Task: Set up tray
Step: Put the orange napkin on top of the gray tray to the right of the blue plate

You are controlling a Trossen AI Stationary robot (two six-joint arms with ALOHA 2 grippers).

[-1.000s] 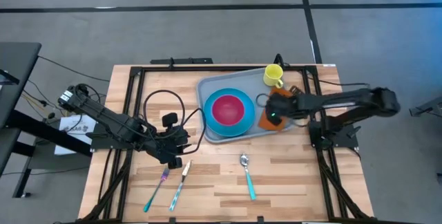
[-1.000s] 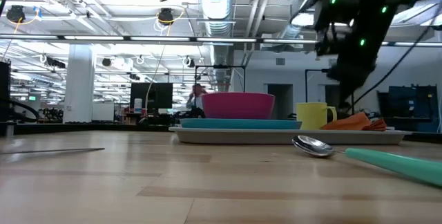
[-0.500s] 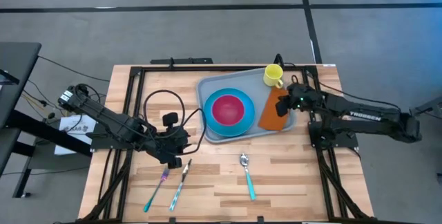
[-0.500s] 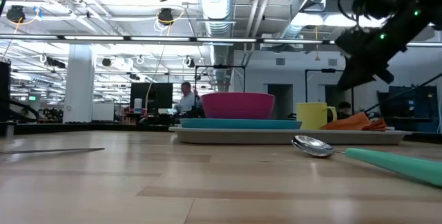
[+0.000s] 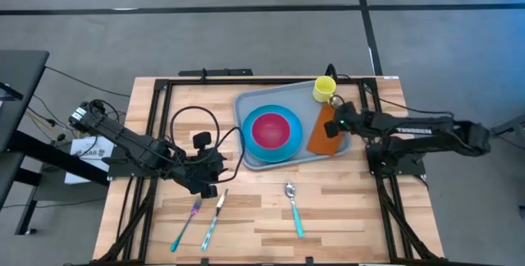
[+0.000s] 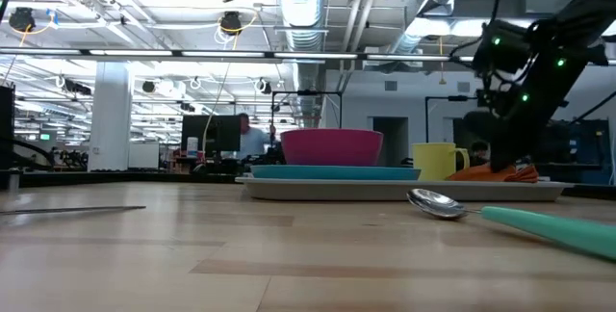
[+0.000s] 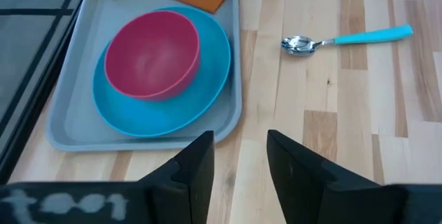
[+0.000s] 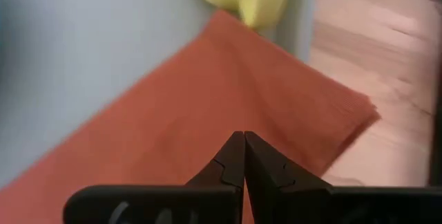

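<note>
The pale grey-blue tray point(image 5: 246, 106) lies at the table's far middle. On it a blue plate point(image 5: 256, 149) bears a pink bowl point(image 5: 275, 129). A yellow mug point(image 5: 324, 89) stands in the tray's far right corner. An orange napkin point(image 5: 321, 137) lies flat on the tray's right end, one corner point(image 8: 362, 113) reaching past the rim. My right gripper point(image 5: 336, 122) is shut, its tips low over the napkin point(image 8: 207, 92). My left gripper point(image 7: 240, 148) stands open and empty above the wood, left of the tray. My right gripper point(image 8: 244, 135) points its shut fingertips slanting down from the table's right side at the napkin's right part point(image 8: 276, 124). Whether the tips touch the cloth I cannot tell. The napkin lies flat.
A fork point(image 5: 189, 221) and a knife point(image 5: 213, 215) lie near the table's front edge under my left gripper point(image 5: 215, 190). A spoon point(image 5: 293, 208) with a teal handle lies in front of the tray. A black cable loops above the wood at the left.
My right gripper, shut throughout, has drawn back from over the napkin's middle toward the table's right edge, rolled its wrist, and then sunk low over the napkin's right part. The napkin lies flat where it was.
</note>
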